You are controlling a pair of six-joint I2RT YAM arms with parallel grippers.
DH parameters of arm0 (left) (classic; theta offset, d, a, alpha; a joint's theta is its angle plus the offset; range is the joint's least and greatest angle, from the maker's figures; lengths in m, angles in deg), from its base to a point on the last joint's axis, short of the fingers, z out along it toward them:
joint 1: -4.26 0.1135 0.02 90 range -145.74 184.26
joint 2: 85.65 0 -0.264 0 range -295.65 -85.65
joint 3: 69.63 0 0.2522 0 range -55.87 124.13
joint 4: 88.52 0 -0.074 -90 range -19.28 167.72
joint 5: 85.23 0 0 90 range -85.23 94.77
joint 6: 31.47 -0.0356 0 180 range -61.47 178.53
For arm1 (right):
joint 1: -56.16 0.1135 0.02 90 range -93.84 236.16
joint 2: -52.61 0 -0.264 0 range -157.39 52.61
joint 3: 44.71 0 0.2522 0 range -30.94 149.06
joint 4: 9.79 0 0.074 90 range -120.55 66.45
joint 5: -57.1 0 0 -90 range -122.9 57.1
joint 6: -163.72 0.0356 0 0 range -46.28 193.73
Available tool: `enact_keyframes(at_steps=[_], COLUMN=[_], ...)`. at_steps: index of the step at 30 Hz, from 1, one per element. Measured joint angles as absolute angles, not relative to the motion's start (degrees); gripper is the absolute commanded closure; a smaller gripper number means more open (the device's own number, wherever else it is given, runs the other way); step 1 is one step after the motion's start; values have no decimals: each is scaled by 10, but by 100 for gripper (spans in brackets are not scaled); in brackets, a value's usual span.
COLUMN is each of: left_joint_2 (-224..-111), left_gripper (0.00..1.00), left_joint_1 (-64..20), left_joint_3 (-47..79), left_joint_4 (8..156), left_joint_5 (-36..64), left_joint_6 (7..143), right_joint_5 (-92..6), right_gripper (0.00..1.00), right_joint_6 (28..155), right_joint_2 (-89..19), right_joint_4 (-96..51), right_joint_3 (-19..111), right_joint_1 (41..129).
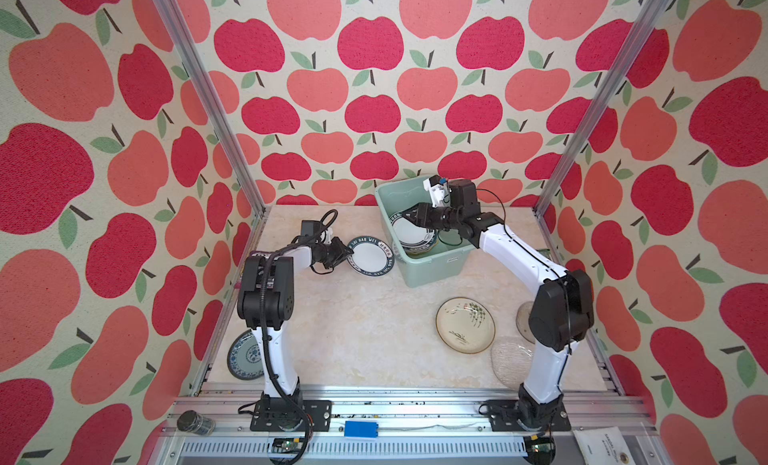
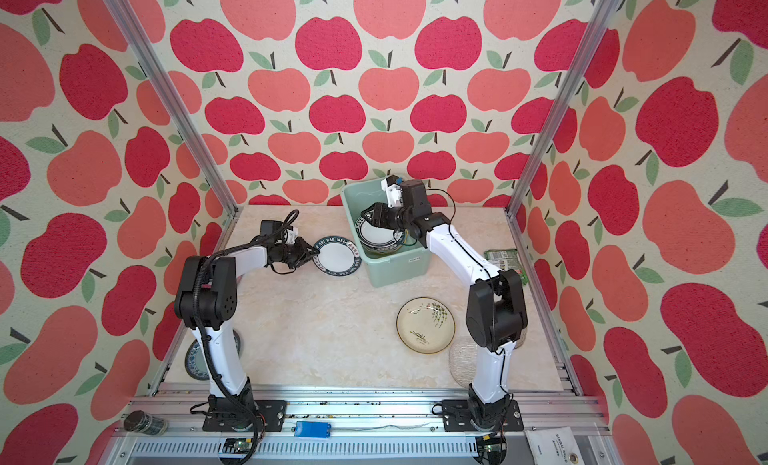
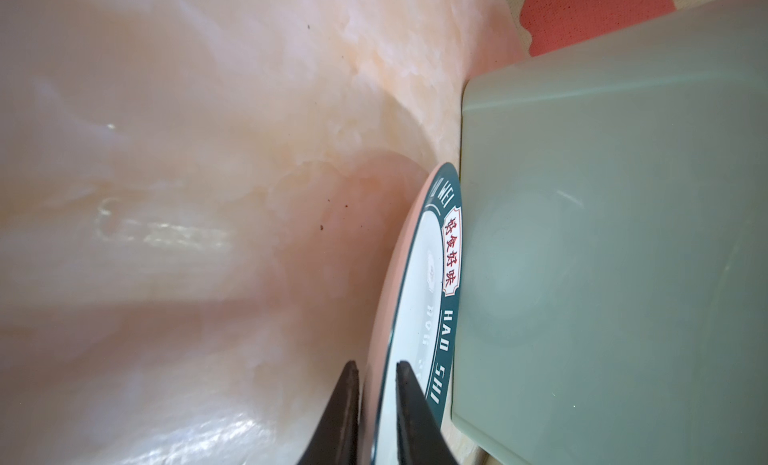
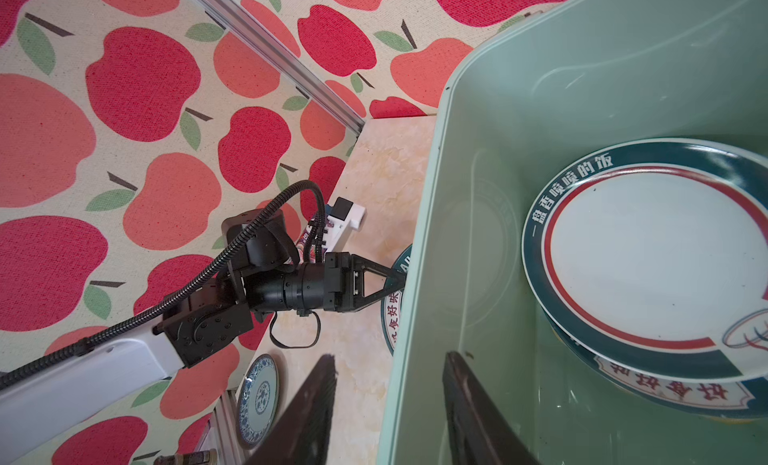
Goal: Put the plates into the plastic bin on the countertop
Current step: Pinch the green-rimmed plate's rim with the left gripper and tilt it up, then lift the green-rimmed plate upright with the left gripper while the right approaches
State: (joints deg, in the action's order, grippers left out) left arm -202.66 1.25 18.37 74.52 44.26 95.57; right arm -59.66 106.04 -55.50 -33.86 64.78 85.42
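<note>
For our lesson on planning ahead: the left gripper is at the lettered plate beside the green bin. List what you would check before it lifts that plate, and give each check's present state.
1. The left gripper has a finger on either side of the rim of the lettered plate: ok.
2. Grip tight enough to lift: cannot tell.
3. Plate clear of the bin wall: cannot tell; its edge lies close beside it.
4. Space over the bin free: not ok; the right gripper hangs there, both fingers over the inside.
5. The right gripper is empty, jaws open: ok.
6. Room above the plates in the bin: not ok; the right gripper is over them.
</note>
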Motion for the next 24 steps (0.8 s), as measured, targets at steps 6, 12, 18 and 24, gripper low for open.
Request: enact_keyframes(at_steps=[6, 12, 18, 24], left_joint_2=[-2025, -2025, -2013, -1952], left_gripper=[90, 97, 100, 100], left_joint_1=[14, 16, 23, 60], left_joint_3=[183, 182, 180, 168], left_joint_4=[742, 731, 722, 693], left_joint_5=[442, 429, 427, 418], left_joint_6=[955, 952, 951, 946], right_joint_5=[-593, -593, -593, -593], right_gripper=[55, 55, 55, 55], right_joint_6=[1061, 1061, 1061, 1061], right_joint_2=[-555, -551, -549, -549], right_joint_4=[-339, -338, -337, -335], right_joint_3=[639, 636, 631, 631], right_joint_1=[856, 857, 857, 856])
